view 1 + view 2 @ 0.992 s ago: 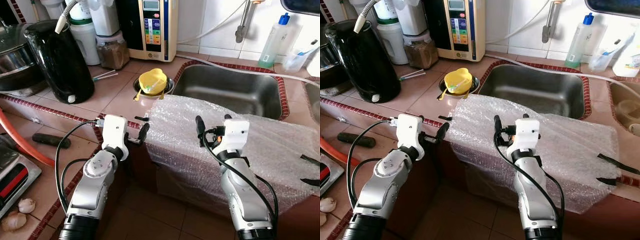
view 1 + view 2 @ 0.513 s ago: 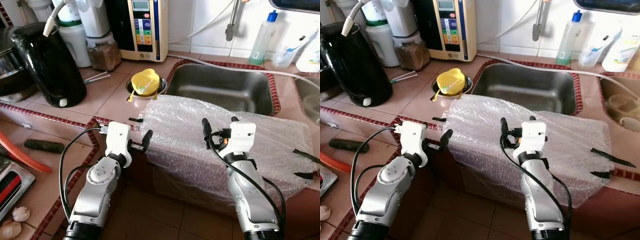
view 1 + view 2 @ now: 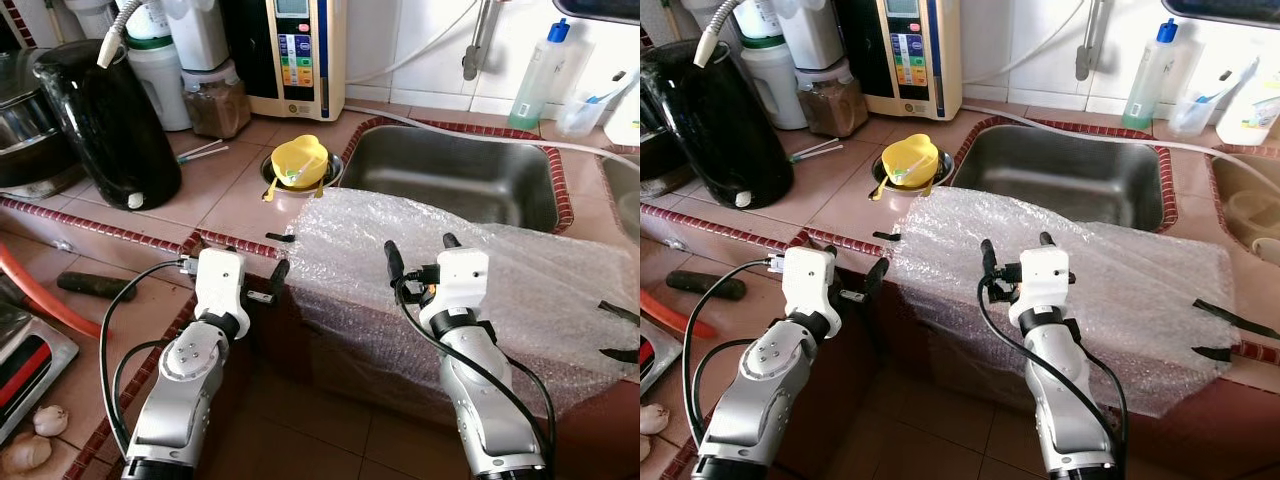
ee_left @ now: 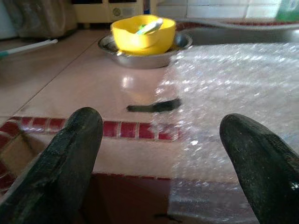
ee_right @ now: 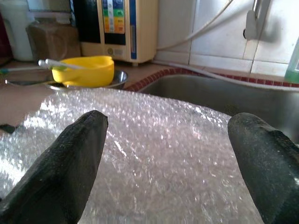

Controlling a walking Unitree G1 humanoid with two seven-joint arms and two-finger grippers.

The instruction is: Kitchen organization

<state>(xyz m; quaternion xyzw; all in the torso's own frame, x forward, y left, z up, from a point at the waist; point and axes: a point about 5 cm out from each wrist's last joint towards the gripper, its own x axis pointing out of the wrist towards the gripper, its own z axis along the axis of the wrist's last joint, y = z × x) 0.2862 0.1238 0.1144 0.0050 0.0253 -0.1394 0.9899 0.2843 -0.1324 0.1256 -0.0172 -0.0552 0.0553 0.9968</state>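
A yellow bowl [image 3: 303, 163] with a utensil in it sits in a shallow metal dish [image 4: 140, 51] on the tiled counter, left of the steel sink [image 3: 455, 180]. A sheet of bubble wrap [image 3: 490, 265] covers the counter's front edge, held by strips of black tape [image 4: 154, 106]. My left gripper [image 3: 238, 262] is open, level with the counter edge at the wrap's left corner. My right gripper [image 3: 421, 250] is open just above the wrap, facing the sink. Its fingers [image 5: 70, 158] hold nothing.
A black kettle [image 3: 110, 120], a jar [image 3: 215, 100] and a water unit [image 3: 295, 45] line the back left. A soap bottle [image 3: 535, 70] stands behind the sink. A dark cucumber-like object [image 3: 90, 285], an orange hose [image 3: 40, 300] and garlic [image 3: 45, 420] lie on the lower counter at left.
The camera has swayed, so the whole scene has shifted. Both grippers stay open near the counter edge, with no clear move of their own.
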